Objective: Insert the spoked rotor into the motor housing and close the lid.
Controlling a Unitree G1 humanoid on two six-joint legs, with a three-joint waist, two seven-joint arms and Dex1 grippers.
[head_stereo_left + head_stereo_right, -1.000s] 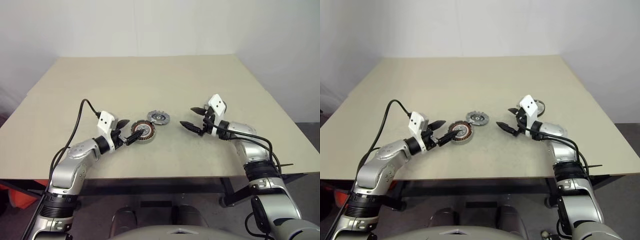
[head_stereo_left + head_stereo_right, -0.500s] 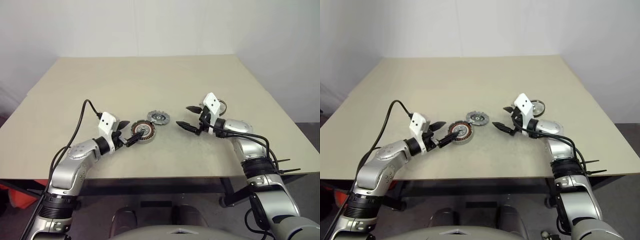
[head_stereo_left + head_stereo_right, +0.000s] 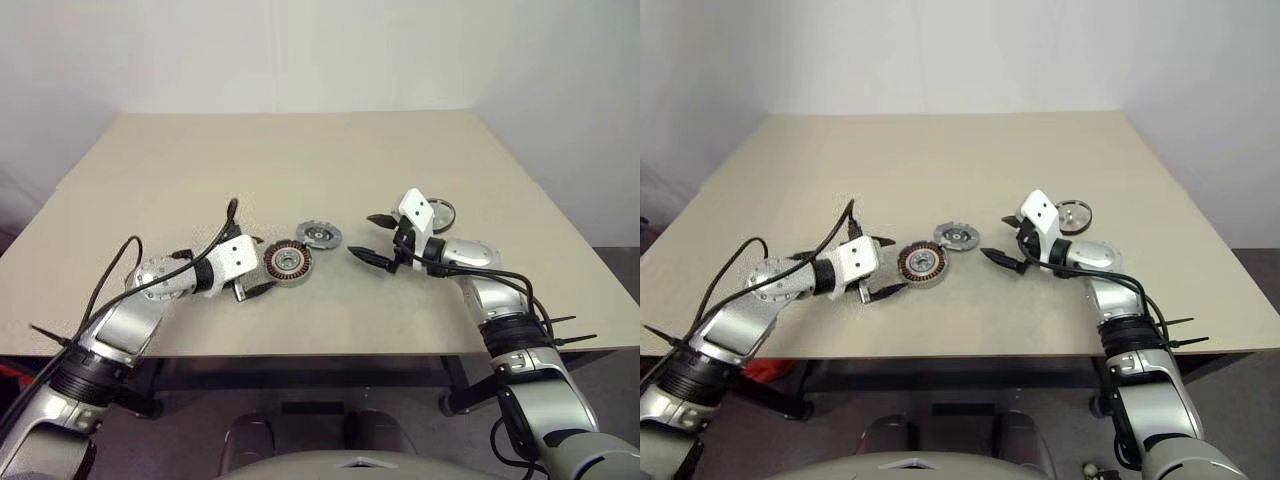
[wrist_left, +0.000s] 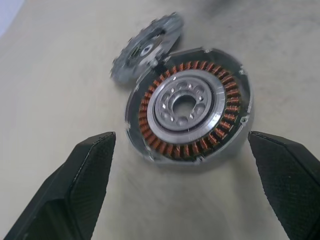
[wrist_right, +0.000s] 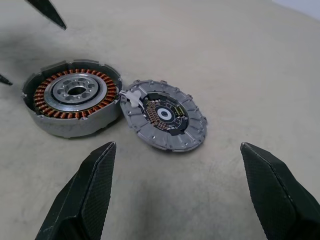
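Since a second ago the left hand [image 3: 258, 268] has rolled over at the wrist, so its two black fingers now sit one above the other beside the motor housing [image 3: 287, 260] instead of reaching in over its rim; its elbow has swung out to the side. Over the same second the right hand [image 3: 375, 240] has edged a little toward the middle of the worktop [image 3: 300, 160].

Both hands have their fingers spread wide apart and grip nothing. In the left wrist view the housing [image 4: 189, 112] lies flat between the two fingers [image 4: 85, 185], with clear worktop between it and the left one. It shows a silver outer ring, a circle of copper windings and a metal hub with a centre hole.

Touching the housing's rim on the side toward the right hand lies a flat, toothed silver disc [image 3: 318, 236] with a dark centre. The right hand points at this pair from nearby, held above the surface. A small spoked wheel [image 3: 1074, 214] rests on the worktop just behind the right wrist, well apart from the housing.
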